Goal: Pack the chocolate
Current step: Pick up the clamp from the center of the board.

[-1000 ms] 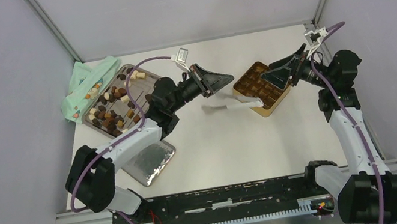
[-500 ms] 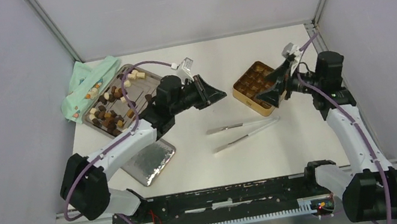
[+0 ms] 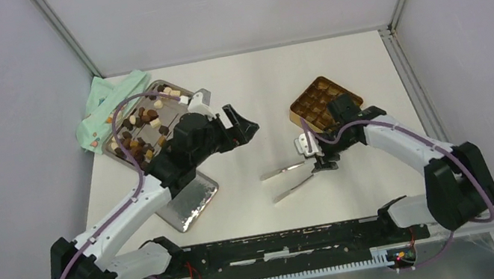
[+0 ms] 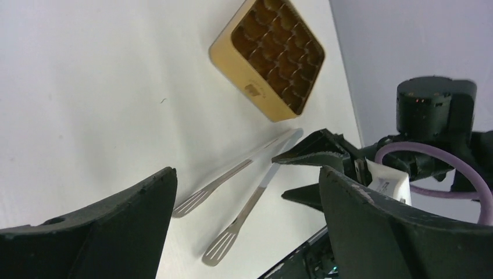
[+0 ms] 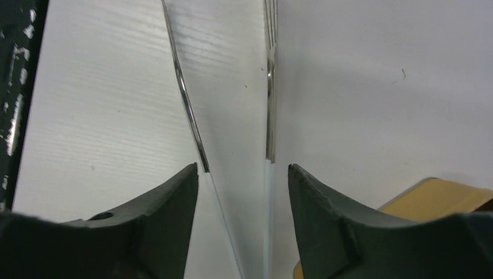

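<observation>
Right gripper (image 5: 243, 174) spread astride tongs (image 5: 270, 116) by gold tin (image 4: 238, 72). I'd centre both blades between jaws, close softly, lift level. Left gripper (image 3: 244, 123) spread, empty.

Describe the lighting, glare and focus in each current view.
Top external: even soft light, faint shadows, all sharp; the near metal tray glints. Left wrist: tilted, the left gripper's fingers dark and soft, the gold tin crisp. Right wrist: the tongs mirror the light; rippled stripes cross the table.
</observation>
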You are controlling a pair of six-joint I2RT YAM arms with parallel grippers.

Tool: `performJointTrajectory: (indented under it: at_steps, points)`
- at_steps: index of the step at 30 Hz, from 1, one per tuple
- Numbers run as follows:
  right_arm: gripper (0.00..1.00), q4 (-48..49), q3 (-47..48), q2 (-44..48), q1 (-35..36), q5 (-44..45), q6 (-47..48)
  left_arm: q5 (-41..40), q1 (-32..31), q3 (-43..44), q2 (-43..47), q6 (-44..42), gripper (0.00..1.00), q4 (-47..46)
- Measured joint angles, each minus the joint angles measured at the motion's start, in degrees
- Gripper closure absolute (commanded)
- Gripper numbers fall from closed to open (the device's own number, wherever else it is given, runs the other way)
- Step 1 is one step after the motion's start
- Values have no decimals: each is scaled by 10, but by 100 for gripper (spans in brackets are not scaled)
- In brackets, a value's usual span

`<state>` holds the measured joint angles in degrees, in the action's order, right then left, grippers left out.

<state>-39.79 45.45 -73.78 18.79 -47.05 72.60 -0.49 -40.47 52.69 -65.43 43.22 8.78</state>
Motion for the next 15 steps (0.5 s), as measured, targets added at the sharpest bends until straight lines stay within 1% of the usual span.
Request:
performJointTrajectory:
  at_steps: [2,4,10,11,15]
  points:
    - [49,-14,21,-44,18,28,24,-17,0,-21,18,0,0,14]
    - [53,-16,38,-76,35,49,33,-32,0,-41,41,1,0,26]
    - [53,6,50,-113,68,86,17,-69,0,-74,112,1,1,47]
    - [54,24,50,-120,80,104,7,-75,0,-76,127,1,2,48]
    - [54,52,49,-139,94,128,-12,-82,0,-83,145,0,4,44]
